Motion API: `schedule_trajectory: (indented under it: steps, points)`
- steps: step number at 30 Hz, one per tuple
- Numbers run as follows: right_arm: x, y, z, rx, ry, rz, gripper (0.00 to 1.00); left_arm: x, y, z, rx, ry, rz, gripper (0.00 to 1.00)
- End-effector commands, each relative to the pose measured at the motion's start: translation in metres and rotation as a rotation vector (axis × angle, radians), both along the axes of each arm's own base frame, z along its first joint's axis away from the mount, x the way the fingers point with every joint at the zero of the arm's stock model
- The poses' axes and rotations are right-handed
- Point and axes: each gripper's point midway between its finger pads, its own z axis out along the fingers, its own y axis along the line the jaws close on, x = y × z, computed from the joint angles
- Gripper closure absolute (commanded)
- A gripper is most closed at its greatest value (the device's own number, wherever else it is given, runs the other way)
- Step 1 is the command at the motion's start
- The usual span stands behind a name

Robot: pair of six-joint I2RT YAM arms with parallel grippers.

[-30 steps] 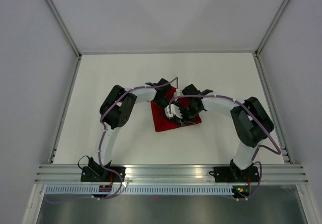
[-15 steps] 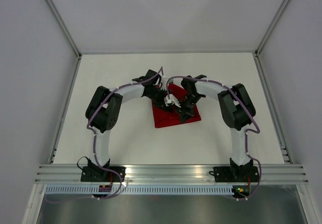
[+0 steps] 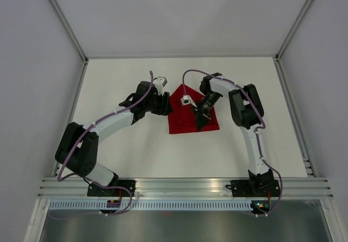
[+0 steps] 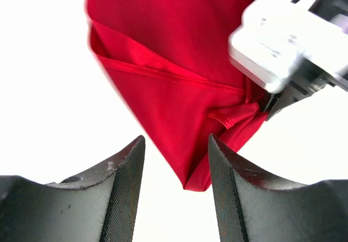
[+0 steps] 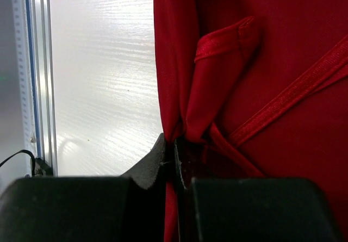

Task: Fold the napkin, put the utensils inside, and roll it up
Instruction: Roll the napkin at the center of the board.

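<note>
The red napkin (image 3: 189, 116) lies partly folded on the white table, one corner pointing to the far side. My right gripper (image 3: 199, 123) reaches down over it and is shut on a bunched fold of the cloth (image 5: 217, 90), the jaws pressed together (image 5: 175, 150). My left gripper (image 3: 166, 106) is at the napkin's left edge, open and holding nothing. In the left wrist view a napkin corner (image 4: 190, 144) lies between its spread fingers (image 4: 128, 187). No utensils are in view.
The right arm's white wrist camera (image 4: 274, 41) hangs close above the napkin. An aluminium rail (image 3: 179, 185) runs along the table's near edge, and grey walls enclose the table on three sides.
The left gripper has pulled back to the napkin's left edge and now stands open. The right arm has stayed over the napkin, still pinching the cloth. The napkin now shows a far corner.
</note>
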Motion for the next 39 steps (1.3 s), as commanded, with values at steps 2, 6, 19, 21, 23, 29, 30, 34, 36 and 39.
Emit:
schedule_trajectory:
  steps: [2,6,19,21,23,29,30,34,36,39]
  points:
    - [0.008,-0.009,-0.016,0.001,0.002,0.041,0.91,0.007,-0.010,0.046,0.062,-0.339,0.075,0.43]
    - [0.010,-0.010,-0.018,-0.016,0.022,0.021,0.91,-0.016,-0.032,0.044,0.228,-0.525,0.013,0.41]
    - [0.008,-0.016,-0.027,-0.063,0.061,-0.002,0.91,-0.065,-0.119,-0.017,0.557,-0.793,-0.398,0.37]
    - [0.009,-0.017,-0.028,-0.065,0.062,-0.003,0.91,-0.067,-0.126,-0.020,0.543,-0.803,-0.435,0.36]
    - [0.008,-0.018,-0.029,-0.070,0.066,-0.005,0.91,-0.067,-0.128,-0.029,0.563,-0.805,-0.465,0.35]
    - [0.008,-0.019,-0.030,-0.076,0.073,-0.009,0.91,-0.060,-0.129,-0.053,0.606,-0.793,-0.496,0.34]
    - [0.009,-0.019,-0.031,-0.077,0.071,-0.008,0.91,-0.060,-0.130,-0.055,0.596,-0.784,-0.503,0.34]
    - [0.009,-0.021,-0.033,-0.092,0.077,-0.011,0.91,-0.055,-0.122,-0.071,0.580,-0.711,-0.503,0.35]
    - [0.010,-0.021,-0.033,-0.095,0.075,-0.011,0.91,-0.056,-0.122,-0.077,0.553,-0.680,-0.523,0.36]
    - [0.010,-0.021,-0.034,-0.101,0.077,-0.012,0.91,-0.062,-0.125,-0.091,0.533,-0.600,-0.595,0.42]
